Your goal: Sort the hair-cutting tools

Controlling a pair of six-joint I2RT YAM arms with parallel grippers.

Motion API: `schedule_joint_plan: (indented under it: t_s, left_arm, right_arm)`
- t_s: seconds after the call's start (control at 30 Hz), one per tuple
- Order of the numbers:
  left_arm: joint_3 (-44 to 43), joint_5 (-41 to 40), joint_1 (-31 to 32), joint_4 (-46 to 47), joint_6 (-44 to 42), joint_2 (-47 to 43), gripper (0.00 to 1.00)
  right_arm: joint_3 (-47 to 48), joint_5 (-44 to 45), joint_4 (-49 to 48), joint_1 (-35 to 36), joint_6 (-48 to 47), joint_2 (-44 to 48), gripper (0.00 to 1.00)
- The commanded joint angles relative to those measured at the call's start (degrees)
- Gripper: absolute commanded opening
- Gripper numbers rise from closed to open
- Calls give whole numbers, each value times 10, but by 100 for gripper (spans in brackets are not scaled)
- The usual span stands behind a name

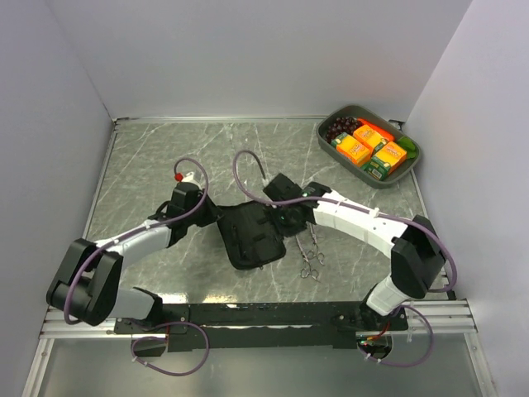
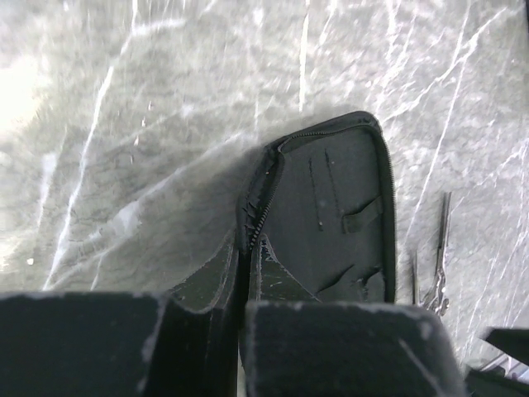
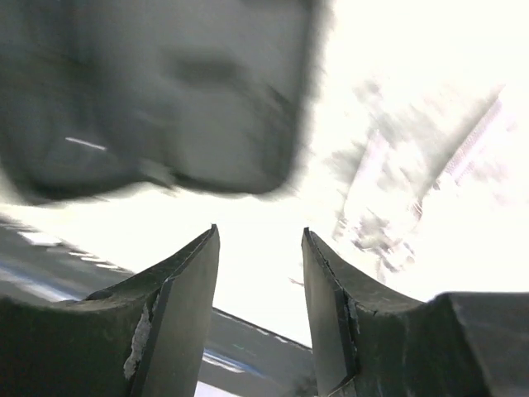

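Silver scissors [image 1: 312,251] are the nearest of the hair-cutting tools. They lie on the grey marble-look table [image 1: 165,165], just beside the right edge of the open black zip case [image 1: 252,236].

In the overhead view they sit at about 5 o'clock from the right gripper [image 3: 259,240] and close to it. Their long axis runs roughly 12 to 6, with the blades toward 12 and the ring handles toward 6. The right gripper hangs over the case's right edge with its 2 fingers apart and nothing between them. Its own camera is blurred, but the scissors appear there as a pale streak at about 2 o'clock from the fingertips.

The right arm is plainly the nearer one. A pick would probably call for a short shift toward 5 o'clock, with the fingers closing across the blades rather than along them.

The left gripper [image 2: 241,304] is closed, and it appears to be pinching the case's left flap at about 10 o'clock from the case's middle. It is well apart from the scissors.

The count:
- 2 scissors, lying partly across each other.
- 0 black hair clips that can be made out for certain.
- 1 case.
- 1 grey tray [image 1: 321,132] of packets, at the far right corner.
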State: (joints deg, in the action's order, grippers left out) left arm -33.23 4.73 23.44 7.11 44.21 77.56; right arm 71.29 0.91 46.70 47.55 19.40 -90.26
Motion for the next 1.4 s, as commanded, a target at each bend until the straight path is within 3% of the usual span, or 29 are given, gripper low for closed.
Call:
schedule_joint_plan:
  t_s: [0.0, 0.3, 1.03, 1.37]
  left_arm:
    - [-36, -24, 1, -55, -24, -44, 1]
    - [-9, -3, 1, -90, -19, -84, 1]
    - [10, 3, 1, -90, -20, -95, 1]
    - [4, 3, 1, -90, -28, -81, 1]
  right_arm:
    - [-77, 66, 27, -7, 2, 20, 53]
    - [-171, 74, -20, -11, 52, 19, 53]
    - [-212, 45, -24, -10, 93, 1, 51]
    - [-208, 49, -83, -9, 62, -48, 47]
